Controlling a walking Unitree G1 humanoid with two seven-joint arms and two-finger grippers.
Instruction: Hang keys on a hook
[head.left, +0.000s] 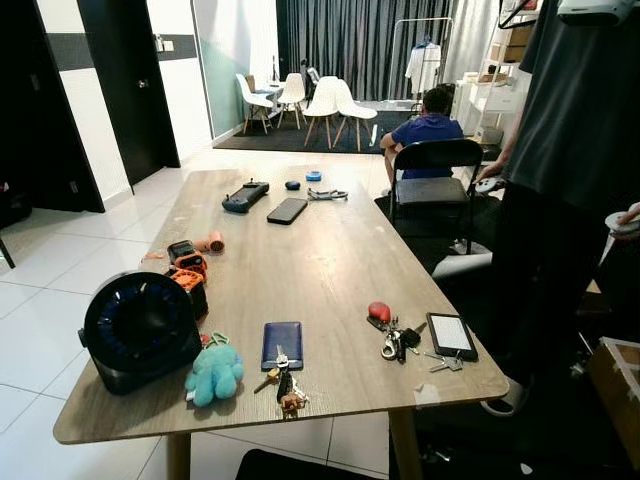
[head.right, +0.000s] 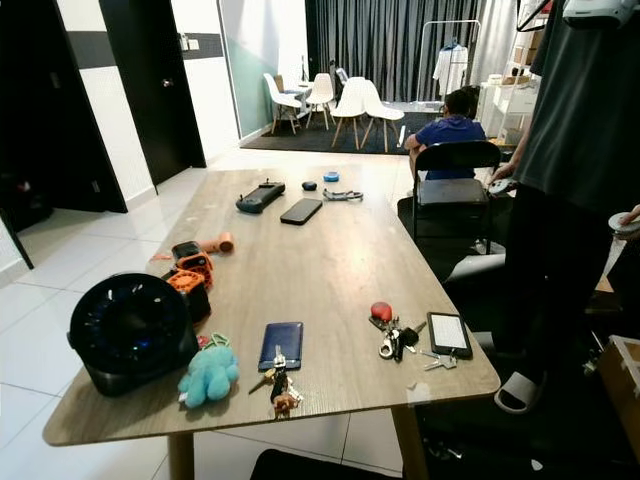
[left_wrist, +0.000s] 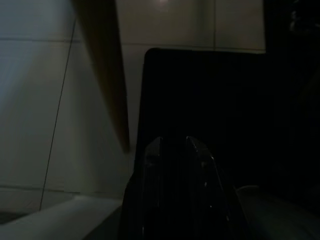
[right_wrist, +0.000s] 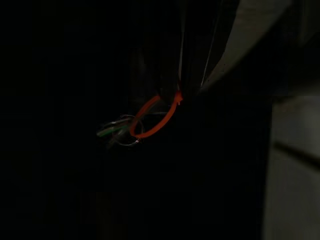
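Note:
In the dark right wrist view my right gripper (right_wrist: 177, 92) is shut on an orange loop (right_wrist: 156, 118), and a ring of keys (right_wrist: 119, 134) dangles from that loop. My left gripper (left_wrist: 175, 146) hangs idle in the shade beside a wooden table leg (left_wrist: 106, 70), above pale floor tiles. On the wooden table (head.left: 320, 270) lie three more key bunches. One is at the front edge by a blue wallet (head.left: 282, 343), as a small key bunch (head.left: 285, 388). Another key bunch (head.left: 393, 338) has a red fob and lies toward the right.
A black fan (head.left: 140, 328), a teal plush (head.left: 213, 372) and orange gadgets (head.left: 188, 268) sit at the table's left front. A small tablet (head.left: 451, 334) lies at the right front. A person (head.left: 570, 160) stands close at the right. A black chair (head.left: 435, 178) and a seated person (head.left: 425, 130) are beyond.

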